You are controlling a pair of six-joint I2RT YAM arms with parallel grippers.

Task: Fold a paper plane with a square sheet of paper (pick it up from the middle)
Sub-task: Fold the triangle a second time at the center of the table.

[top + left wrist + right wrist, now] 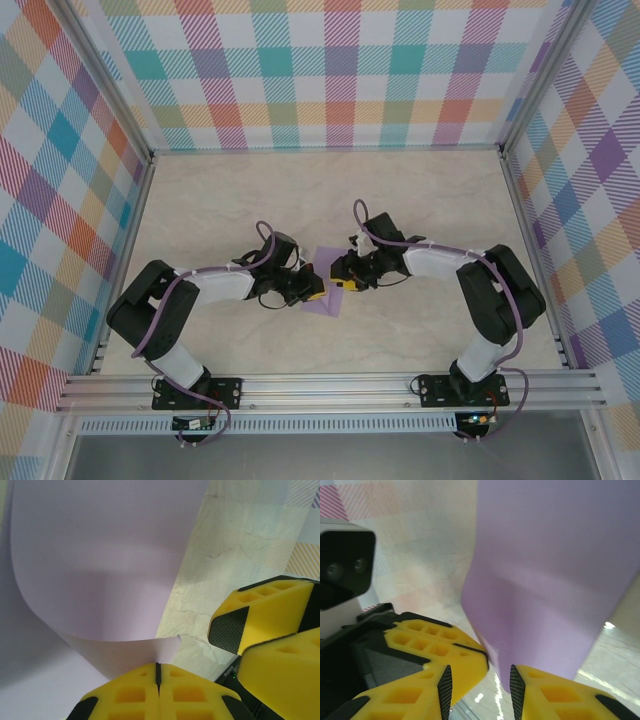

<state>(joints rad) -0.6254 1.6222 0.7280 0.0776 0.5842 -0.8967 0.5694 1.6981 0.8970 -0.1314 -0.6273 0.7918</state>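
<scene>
From above, you see the square sheet of paper (pixel 323 304) on the table (pixel 420 200). The left gripper (pixel 318 291) is at its 9 o'clock edge and the right gripper (pixel 345 280) at 3 o'clock.

In the left wrist view, the left gripper (pixel 158 672) is clenched on the sheet's (pixel 105 565) edge, and the paper curls up toward 12 o'clock.

In the right wrist view, the right gripper (pixel 481 680) has its jaws apart and grasps nothing. The sheet (pixel 550 580) rises at 1 o'clock.

1. Got the left arm (pixel 190 300) and right arm (pixel 470 275) both bent at the elbow, forearms reaching in toward the middle.
2. Seeing the left gripper (pixel 158 666) clamped tight, pads flush together, nipping the edge of the square sheet of paper (pixel 100 565).
3. Got the right gripper (pixel 480 677) with jaws parted, clear gap between the fingertips.
4. Pretty much tip to tip, just beside each other.
</scene>
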